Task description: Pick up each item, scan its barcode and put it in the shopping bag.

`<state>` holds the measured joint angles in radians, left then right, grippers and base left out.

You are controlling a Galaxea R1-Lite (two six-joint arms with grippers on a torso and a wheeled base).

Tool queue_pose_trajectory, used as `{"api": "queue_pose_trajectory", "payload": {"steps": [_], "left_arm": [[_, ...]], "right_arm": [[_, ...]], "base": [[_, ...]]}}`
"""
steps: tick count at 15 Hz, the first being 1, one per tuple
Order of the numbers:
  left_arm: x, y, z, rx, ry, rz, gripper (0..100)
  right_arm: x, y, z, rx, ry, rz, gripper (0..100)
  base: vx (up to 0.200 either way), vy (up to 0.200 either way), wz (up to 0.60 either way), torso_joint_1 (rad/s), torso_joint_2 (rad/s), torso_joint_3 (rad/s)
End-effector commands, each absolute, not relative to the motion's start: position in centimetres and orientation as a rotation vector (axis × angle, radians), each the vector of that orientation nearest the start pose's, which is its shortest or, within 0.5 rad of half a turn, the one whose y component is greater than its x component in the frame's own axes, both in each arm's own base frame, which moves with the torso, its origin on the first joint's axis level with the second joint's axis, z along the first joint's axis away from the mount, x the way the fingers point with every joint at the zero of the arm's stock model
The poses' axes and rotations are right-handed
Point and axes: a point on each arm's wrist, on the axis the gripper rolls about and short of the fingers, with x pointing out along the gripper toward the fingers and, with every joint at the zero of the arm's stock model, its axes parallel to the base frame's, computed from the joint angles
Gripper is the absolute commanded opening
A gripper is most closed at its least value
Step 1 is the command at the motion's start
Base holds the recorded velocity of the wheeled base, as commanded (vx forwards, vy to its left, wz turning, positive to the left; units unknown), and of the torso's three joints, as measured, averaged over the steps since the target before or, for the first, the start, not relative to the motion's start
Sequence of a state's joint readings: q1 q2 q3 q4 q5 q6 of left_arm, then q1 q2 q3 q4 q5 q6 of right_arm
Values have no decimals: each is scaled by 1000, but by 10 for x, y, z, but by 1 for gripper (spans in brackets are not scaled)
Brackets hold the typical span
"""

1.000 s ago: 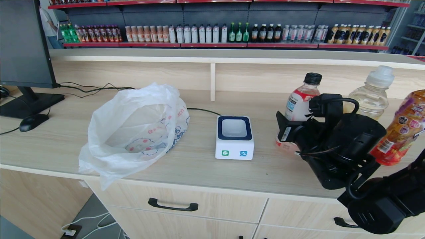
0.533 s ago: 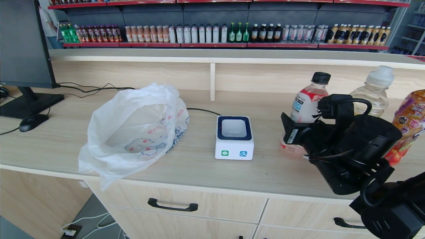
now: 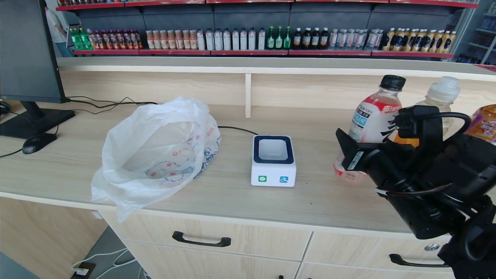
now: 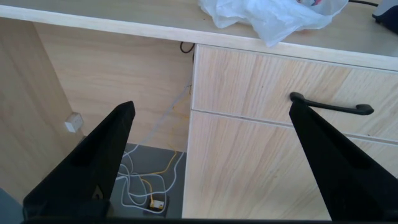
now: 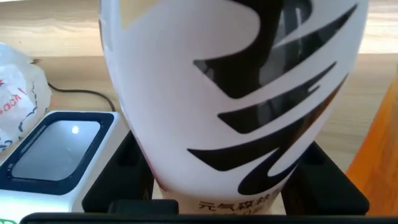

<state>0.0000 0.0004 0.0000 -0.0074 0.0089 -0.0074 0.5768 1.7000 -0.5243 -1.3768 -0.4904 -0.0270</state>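
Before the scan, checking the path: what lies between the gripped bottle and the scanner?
Bare countertop, seen in the head view, separates bottle and scanner.

Pale wood-grain counter (image 3: 232,195) with drawers (image 3: 240,242) below its front edge

At its left end stand a monitor stand (image 3: 35,118) and a black mouse (image 3: 38,142), with dark cables (image 3: 104,102) trailing along the back. A white plastic shopping bag (image 3: 155,155) lies open left of centre, and the white scanner (image 3: 273,161) sits just beside it, window up. At the far right stand a clear bottle (image 3: 441,95) and an orange-labelled bottle (image 3: 484,122).
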Motion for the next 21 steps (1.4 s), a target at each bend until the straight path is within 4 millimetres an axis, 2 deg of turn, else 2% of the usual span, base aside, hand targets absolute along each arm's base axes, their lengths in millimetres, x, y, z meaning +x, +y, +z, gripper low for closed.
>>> {"api": "queue_pose_trajectory", "payload": {"steps": [1,4,7,9,12,17,21], "left_arm": [[-23,0,76,-8,-8,9,100],[-23,0,76,-8,-6,9,100],[-23,0,76,-8,-8,9,100],[-23,0,76,-8,-6,9,100],[-23,0,76,-8,-6,9,100],[-23,0,76,-8,-6,9,100],[-23,0,76,-8,-8,9,100]], "right_arm": [[218,142,194,89,-199,137,0],[201,161,199,100,-222,318,0],[181,165,203,124,-235,393,0],[166,155,201,118,-243,485,0],[140,138,188,90,-226,656,0],[130,133,198,179,-251,692,0],[133,143,194,171,-205,722,0]], "base": [[0,0,0,0,0,0],[0,0,0,0,0,0],[0,0,0,0,0,0],[0,0,0,0,0,0],[0,0,0,0,0,0],[0,0,0,0,0,0],[0,0,0,0,0,0]]}}
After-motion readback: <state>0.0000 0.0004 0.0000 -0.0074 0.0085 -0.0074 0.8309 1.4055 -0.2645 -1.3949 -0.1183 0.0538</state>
